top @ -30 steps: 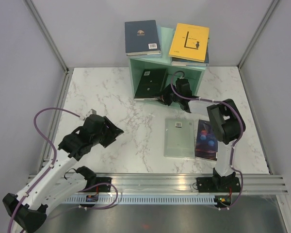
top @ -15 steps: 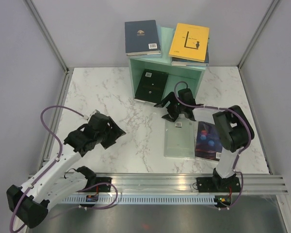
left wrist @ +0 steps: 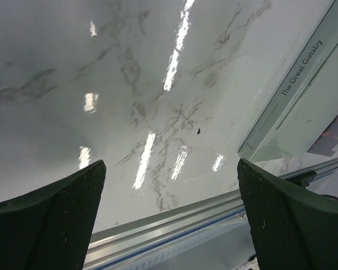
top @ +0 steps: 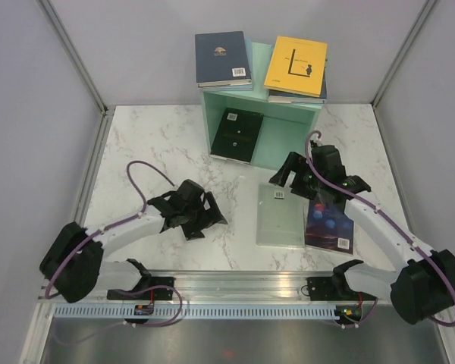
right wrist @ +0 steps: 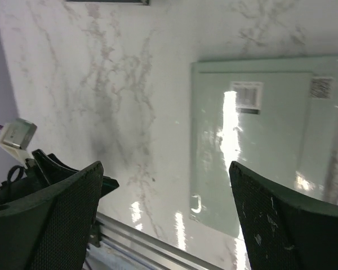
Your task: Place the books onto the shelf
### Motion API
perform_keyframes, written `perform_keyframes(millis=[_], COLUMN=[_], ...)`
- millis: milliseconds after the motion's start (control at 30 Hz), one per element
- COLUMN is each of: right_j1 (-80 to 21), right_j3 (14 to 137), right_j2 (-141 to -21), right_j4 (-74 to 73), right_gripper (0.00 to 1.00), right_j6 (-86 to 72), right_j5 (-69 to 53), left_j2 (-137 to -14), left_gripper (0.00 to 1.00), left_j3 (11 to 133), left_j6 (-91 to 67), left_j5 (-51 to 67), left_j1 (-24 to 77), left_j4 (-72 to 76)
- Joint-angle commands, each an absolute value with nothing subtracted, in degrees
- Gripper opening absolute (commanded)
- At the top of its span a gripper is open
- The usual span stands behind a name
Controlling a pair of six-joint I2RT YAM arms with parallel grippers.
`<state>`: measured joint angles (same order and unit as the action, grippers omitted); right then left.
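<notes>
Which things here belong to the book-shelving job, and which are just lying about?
Job: shelf; black book inside it; navy book and yellow book on top; pale green book and galaxy book on the table.
Just there: purple cable; metal rail.

Far back on the desk (top: 159,144): shelf (top: 288,130). On top: book stack (top: 222,58) left, book stack (top: 296,67) right. Inside, at left: leaning book (top: 236,134). Before it, flat: The Great Gatsby (top: 280,220), another book (top: 330,225) just right.
</notes>
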<state>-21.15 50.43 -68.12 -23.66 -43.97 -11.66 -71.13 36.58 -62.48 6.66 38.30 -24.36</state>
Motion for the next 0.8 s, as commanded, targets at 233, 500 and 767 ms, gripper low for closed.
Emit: perform_keyframes(millis=[233,500,767], right_j1=[-15.9,-15.4,-15.5], right_j3=[40.9,36.2,27.4], right_j2=[-73.9,-79.0,-83.0], right_j4=[-33.1,-27.6,-16.3], right_gripper=[0.91,0.86,0.76], right_j6=[-34.9,-33.9,-38.6], right_j5=[-3.8,-5.4,-18.0], left_j2=[-95.2,-105.4,-111.3], left_gripper=[1.00,0.99,0.96], left_j3=[48.7,54.9,50.4], left_j6=[-61.6,-64.4,-72.9], left_j5=[15.4,16.0,21.5], left_j1=[45.3,48.9,51.9], left_j4=[-0.3,2.5,21.4])
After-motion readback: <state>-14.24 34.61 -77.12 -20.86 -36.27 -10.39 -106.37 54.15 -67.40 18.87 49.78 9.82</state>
